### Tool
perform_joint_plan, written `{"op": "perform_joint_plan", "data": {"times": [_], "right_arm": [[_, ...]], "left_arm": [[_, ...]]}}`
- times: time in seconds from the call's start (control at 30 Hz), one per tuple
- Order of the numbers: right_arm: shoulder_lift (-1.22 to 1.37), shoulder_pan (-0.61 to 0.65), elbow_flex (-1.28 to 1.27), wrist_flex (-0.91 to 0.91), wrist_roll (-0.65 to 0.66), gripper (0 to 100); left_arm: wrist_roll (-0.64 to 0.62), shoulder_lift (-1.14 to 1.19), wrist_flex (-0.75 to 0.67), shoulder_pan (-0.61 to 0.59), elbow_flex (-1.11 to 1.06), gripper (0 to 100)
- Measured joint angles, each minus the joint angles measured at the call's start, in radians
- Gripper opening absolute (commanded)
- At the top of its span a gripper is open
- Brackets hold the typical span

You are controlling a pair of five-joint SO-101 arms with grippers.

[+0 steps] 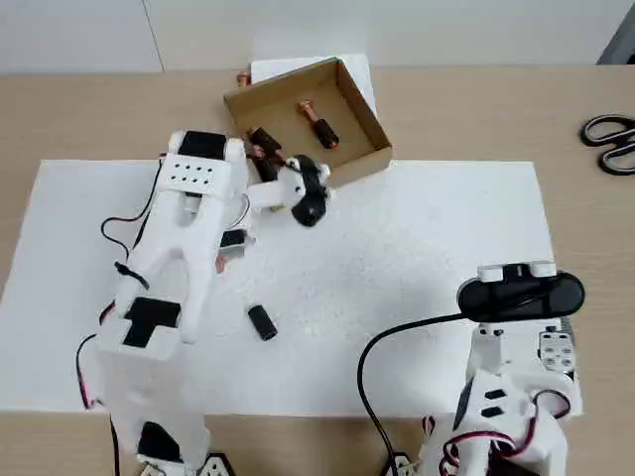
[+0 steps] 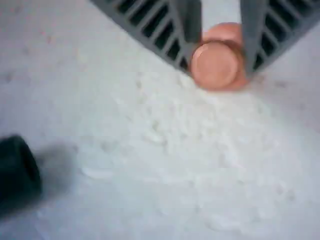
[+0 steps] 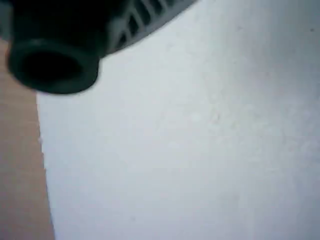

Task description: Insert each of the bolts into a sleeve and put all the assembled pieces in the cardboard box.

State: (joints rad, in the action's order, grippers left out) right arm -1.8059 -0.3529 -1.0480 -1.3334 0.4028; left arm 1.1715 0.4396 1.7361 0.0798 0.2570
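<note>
Overhead, the scene read as follows:
- A white paper sheet point(image 1: 427, 238) covered most of the wooden bench point(image 1: 79, 109), and both arms stood at its near edge.
- The left end effector point(image 2: 220, 50) was clamped on a copper bolt point(image 2: 217, 65), one grey finger on each side and the plain shaft end facing the wrist camera, just above the paper.
- A loose sleeve point(image 1: 262, 322), short and black, lay on its side on the paper near that arm, apart from the bolt.
- The right end effector point(image 3: 70, 35) gripped a second black sleeve point(image 3: 50, 67), its open bore facing the wrist camera. It hung over the paper.
- The cardboard box point(image 1: 369, 117) sat at the far edge of the paper, turned at an angle to it.
- One assembled piece point(image 1: 319, 126), a copper bolt in a black sleeve, lay on the box floor.
- Two more dark pieces point(image 1: 261, 142) with copper ends lay at the box's left wall, next to the left arm. I could not tell whether they were inside or outside it.
- A pair of scissors point(image 1: 610, 142) lay on the bare bench at the far right, well apart from everything else.
</note>
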Motion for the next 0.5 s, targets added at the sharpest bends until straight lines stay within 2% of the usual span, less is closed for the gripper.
{"op": "perform_joint_plan", "data": {"times": [0.13,0.3,0.5], "right_arm": [[0.000,0.000,0.000,0.000,0.000,0.6],[0.000,0.000,0.000,0.000,0.000,0.6],[0.000,0.002,0.000,0.000,0.000,0.6]], "left_arm": [[0.118,-0.011,0.000,-0.012,-0.017,1],[0.124,-0.012,0.000,-0.014,-0.040,1],[0.137,0.003,0.000,-0.052,-0.180,1]]}}
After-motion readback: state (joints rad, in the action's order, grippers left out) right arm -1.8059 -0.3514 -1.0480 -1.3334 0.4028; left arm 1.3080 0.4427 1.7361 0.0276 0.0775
